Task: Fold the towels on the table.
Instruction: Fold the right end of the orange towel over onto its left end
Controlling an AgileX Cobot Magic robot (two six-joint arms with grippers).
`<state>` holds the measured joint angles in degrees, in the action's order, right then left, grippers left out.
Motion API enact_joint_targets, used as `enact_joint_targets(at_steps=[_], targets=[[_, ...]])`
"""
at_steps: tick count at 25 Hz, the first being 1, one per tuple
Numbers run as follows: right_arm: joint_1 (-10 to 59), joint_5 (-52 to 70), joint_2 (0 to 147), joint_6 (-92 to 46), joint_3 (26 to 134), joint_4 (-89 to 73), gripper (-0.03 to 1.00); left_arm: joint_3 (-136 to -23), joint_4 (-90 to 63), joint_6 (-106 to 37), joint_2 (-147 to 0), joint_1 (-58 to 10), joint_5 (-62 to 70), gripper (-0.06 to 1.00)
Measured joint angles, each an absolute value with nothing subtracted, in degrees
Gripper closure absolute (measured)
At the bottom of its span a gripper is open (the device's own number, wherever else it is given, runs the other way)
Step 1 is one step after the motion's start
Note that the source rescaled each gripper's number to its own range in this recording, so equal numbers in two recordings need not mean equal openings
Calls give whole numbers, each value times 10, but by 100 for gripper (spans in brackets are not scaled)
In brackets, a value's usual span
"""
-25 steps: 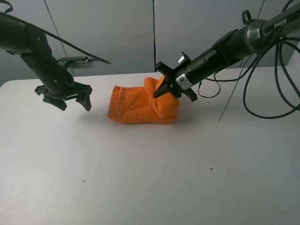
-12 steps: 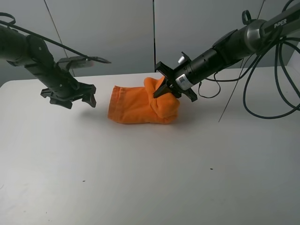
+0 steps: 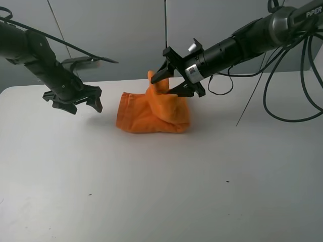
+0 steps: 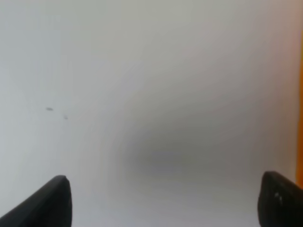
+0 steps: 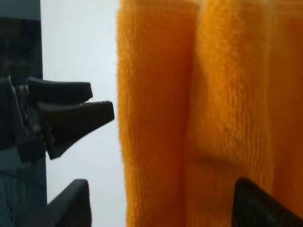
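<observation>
The orange towel (image 3: 144, 117) lies bunched on the white table (image 3: 161, 191), with its right part standing up in a peak (image 3: 154, 83). My right gripper (image 3: 162, 82) hovers at that peak with its jaws spread. In the right wrist view the towel (image 5: 203, 118) fills the space ahead of the right gripper (image 5: 161, 189), and a gap shows beside one fingertip (image 5: 75, 198). My left gripper (image 3: 75, 103) hangs open just left of the towel, above the table. In the left wrist view the left gripper (image 4: 163, 189) has only bare table between its fingers, and a sliver of towel (image 4: 300, 94) shows at the frame edge.
Black cables (image 3: 282, 96) loop down behind the right arm at the table's back right. A grey wall panel (image 3: 126, 35) stands behind the table. In the right wrist view the left gripper (image 5: 66, 116) shows beyond the towel.
The right gripper has lifted and opened, drawing the towel's right part up into a peak. The left gripper has barely moved.
</observation>
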<state>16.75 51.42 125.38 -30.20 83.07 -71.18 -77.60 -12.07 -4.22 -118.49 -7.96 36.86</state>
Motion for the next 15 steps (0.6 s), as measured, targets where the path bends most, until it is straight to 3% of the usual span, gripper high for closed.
enact_joint_targets(at_steps=[15], targets=[[315, 417, 1254, -329, 831, -757, 29, -802, -138, -49, -1138, -18, 415, -6]])
